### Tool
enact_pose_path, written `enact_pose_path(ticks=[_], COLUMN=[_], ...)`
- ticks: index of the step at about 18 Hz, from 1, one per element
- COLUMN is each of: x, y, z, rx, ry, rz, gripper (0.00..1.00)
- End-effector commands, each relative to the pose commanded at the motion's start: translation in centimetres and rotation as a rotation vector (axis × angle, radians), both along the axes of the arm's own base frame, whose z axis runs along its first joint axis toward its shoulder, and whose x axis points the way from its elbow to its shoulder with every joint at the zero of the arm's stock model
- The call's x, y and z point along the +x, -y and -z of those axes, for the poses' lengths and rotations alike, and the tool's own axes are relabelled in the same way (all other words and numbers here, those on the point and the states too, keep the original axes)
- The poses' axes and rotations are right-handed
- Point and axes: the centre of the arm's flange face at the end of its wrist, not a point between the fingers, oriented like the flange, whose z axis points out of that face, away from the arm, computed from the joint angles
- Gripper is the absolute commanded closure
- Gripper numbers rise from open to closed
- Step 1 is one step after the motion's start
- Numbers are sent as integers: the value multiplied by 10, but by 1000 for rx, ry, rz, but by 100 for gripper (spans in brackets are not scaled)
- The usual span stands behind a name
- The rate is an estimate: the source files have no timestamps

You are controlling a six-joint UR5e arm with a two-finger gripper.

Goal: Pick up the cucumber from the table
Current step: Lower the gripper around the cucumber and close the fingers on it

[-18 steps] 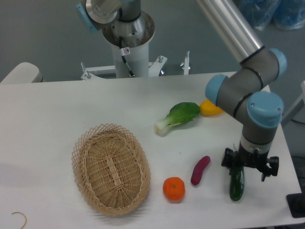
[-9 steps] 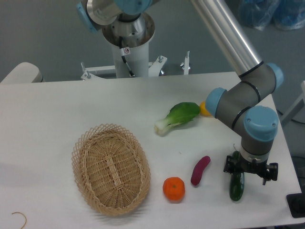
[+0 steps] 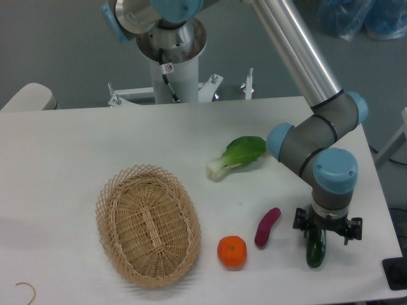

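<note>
Gripper (image 3: 316,230) was positioned low over the upper end of the cucumber (image 3: 315,248), fingers straddling it on either side; whether they were pressing on it or merely spread around it could not be told. Cucumber lay on the table (image 3: 76,146) near the front right edge, long axis roughly toward the camera. Purple vegetable (image 3: 267,226) lay just to its left, apart from it, with an orange (image 3: 232,251) further left. Wicker basket (image 3: 148,224) sat left of centre; bok choy (image 3: 236,155) lay behind, mid-table.
</note>
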Motion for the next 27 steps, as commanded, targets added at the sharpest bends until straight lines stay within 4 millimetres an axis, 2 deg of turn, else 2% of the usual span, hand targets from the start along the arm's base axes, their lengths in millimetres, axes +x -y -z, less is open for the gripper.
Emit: enact_pose_path(ticks=[3, 9, 10, 12, 14, 17, 19, 24, 27], x=[5, 3, 3, 3, 4, 6, 6, 6, 4], y=[3, 3, 3, 3, 4, 4, 5, 4, 4], z=[10, 11, 12, 9, 8, 11, 10, 7, -3], rx=[-10, -10, -11, -11, -10, -12, -12, -11, -3], ry=[17, 17, 19, 15, 14, 18, 18, 15, 2], rz=[1, 1, 1, 1, 1, 1, 1, 3, 6], gripper=[0, 0, 6, 27, 40, 42, 47, 48, 48])
